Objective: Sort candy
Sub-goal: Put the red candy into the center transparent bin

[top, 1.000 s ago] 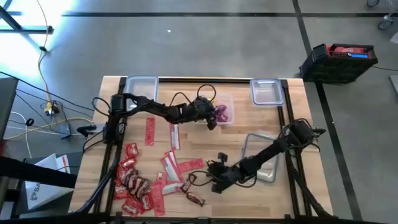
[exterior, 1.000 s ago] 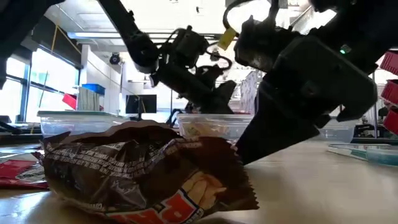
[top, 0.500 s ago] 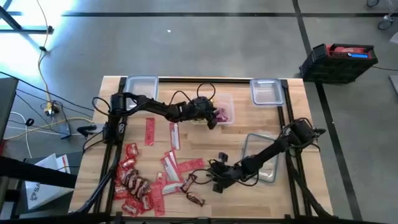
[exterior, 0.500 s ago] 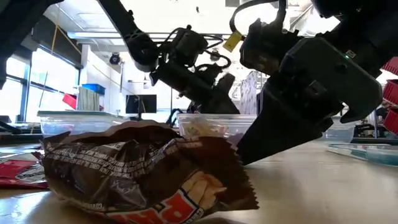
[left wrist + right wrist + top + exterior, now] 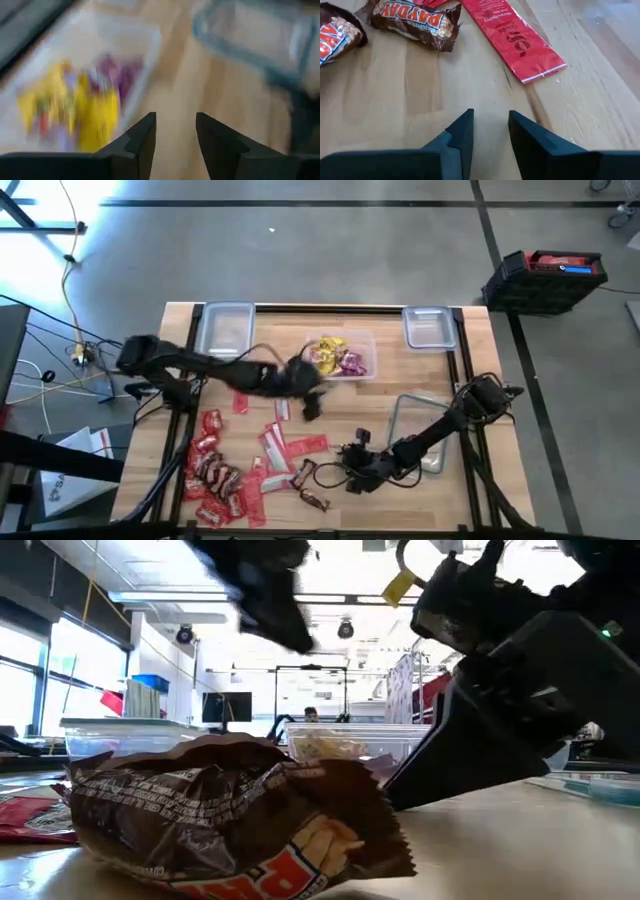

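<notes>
Only the right wrist view lets the wrappers be read: two brown PayDay bars (image 5: 415, 21) and a flat red strawberry packet (image 5: 512, 37) lie on the wooden table (image 5: 420, 90) just ahead of the right gripper (image 5: 490, 131), its fingers narrowly parted and empty. The high view shows that arm stretched low toward the scattered red candy (image 5: 225, 470). The left gripper (image 5: 310, 405), also slightly open and empty, hangs beside the clear container (image 5: 360, 370) of yellow and purple sweets (image 5: 335, 358).
</notes>
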Controlling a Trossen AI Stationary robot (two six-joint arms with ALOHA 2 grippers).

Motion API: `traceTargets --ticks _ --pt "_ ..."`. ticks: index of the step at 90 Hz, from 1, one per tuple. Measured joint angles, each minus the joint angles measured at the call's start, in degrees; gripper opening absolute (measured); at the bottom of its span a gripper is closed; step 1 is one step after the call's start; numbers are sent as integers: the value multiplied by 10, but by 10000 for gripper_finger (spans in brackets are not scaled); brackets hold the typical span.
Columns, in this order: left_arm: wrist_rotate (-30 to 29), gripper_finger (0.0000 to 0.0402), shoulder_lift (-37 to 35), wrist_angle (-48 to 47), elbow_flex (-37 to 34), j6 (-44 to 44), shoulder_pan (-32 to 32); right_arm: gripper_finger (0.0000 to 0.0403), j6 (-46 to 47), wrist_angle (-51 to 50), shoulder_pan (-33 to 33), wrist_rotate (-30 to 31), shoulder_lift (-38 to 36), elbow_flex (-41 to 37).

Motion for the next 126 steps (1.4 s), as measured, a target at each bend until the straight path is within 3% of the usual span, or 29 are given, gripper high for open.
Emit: traceTargets --ticks 19,30,54,75,96,126 --pt "-14 120 -16 -187 0 -190 -159 94 -16 8 -1 13 0 0" --pt "12 120 -11 -256 0 -324 -238 94 -42 12 6 30 0 0" --pt "56 144 -10 -274 -1 -518 -375 94 -22 17 28 49 0 0" --pt "101 199 -9 -312 -27 -675 -444 94 20 13 34 46 0 0" --pt "170 209 -9 -308 -67 -828 -488 94 47 7 34 46 -1 1" --pt "231 209 -9 -348 -79 -903 -510 94 56 10 34 46 -1 1"
